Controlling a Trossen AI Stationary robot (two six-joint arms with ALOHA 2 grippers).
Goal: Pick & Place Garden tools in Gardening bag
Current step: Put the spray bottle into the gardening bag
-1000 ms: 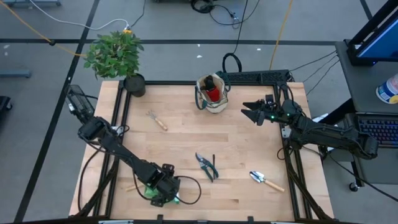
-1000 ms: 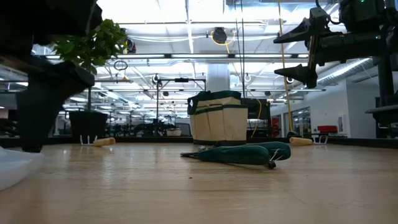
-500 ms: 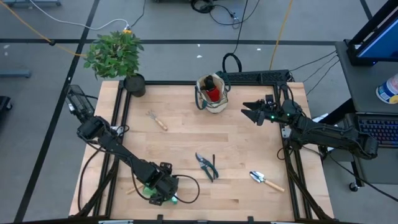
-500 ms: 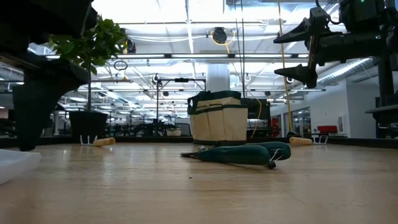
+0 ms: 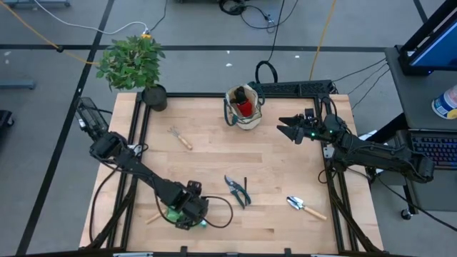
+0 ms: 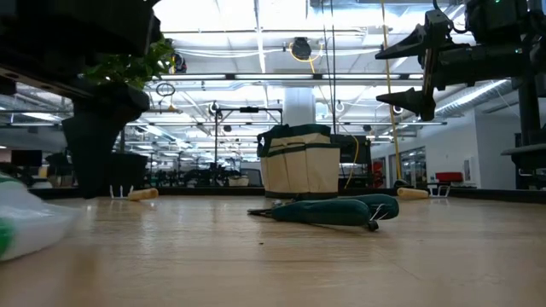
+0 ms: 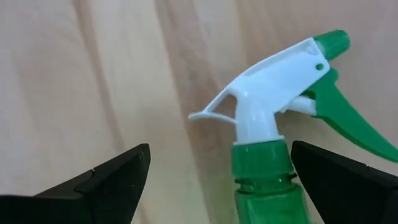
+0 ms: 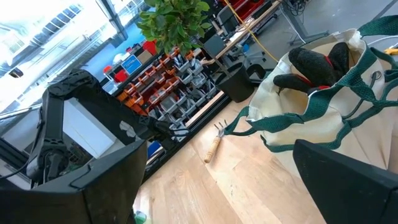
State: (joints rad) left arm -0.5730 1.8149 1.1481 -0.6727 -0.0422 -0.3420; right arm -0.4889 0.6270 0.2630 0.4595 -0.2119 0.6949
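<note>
Spray bottle, lying flat at the table's near left edge between the left gripper's spread fingers, looks light, rigid and slick, so its green neck seems the surest hold; the right gripper hangs open near the gardening bag.

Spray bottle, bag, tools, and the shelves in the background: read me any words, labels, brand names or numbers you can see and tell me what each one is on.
No text can be read anywhere.
Spray bottle: no label shows on its green neck or white trigger.
Gardening bag: plain fabric, no print visible.
Shelf bins in the room behind: any labels are too small to read.
Blue sign near the shelves: too blurred to read.
</note>
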